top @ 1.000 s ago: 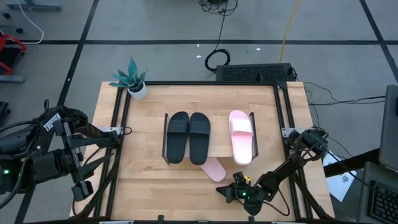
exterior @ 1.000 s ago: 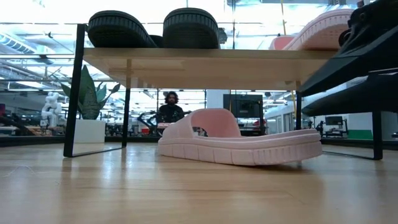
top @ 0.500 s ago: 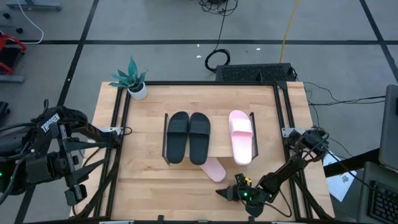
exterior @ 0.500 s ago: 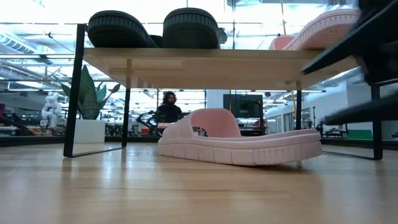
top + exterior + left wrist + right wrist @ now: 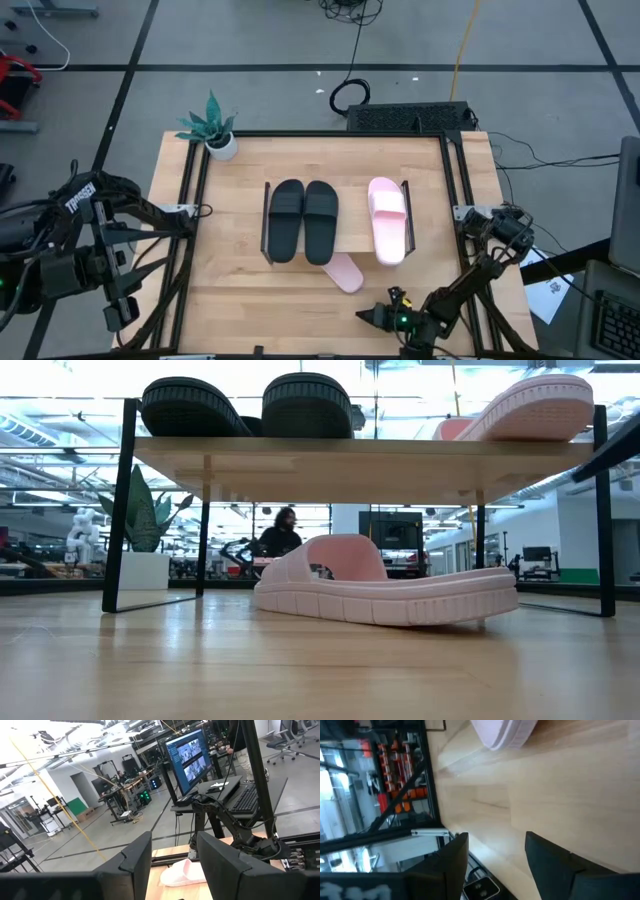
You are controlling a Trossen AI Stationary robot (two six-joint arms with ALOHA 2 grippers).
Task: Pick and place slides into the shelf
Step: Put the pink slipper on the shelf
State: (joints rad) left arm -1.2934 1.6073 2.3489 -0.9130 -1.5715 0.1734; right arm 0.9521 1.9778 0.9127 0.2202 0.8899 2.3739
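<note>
Hovering low over the near edge of the counter [image 5: 240, 290], the right tool [image 5: 378, 318] is showing its two dark fingers [image 5: 455, 865] spread apart with bare wood between them, gripping nothing and touching nothing; its wrist view is looking across the boards toward the end of a pale pink slide [image 5: 504, 731]. The left tool [image 5: 118, 312] is hanging off the counter's left side, well apart from the footwear, its fingers [image 5: 137, 860] likewise parted and empty. On the counter's middle, the shelf [image 5: 352, 238] is carrying three slides on its light wooden top: the black pair [image 5: 303, 220] is lying side by side at its left end, and one pink slide [image 5: 387, 218] is lying toward its right end, leaving a bare gap of board between them. In the low view the pink slide's sole [image 5: 530, 405] is tilting up over the shelf's front edge. The second pink slide [image 5: 344, 271] is resting flat on the counter, partly beneath the shelf's near edge and poking out toward the right tool, just short of it. A small potted plant [image 5: 215, 128] is standing at the counter's far left corner. A person [image 5: 279, 532] is sitting in the room beyond.
</note>
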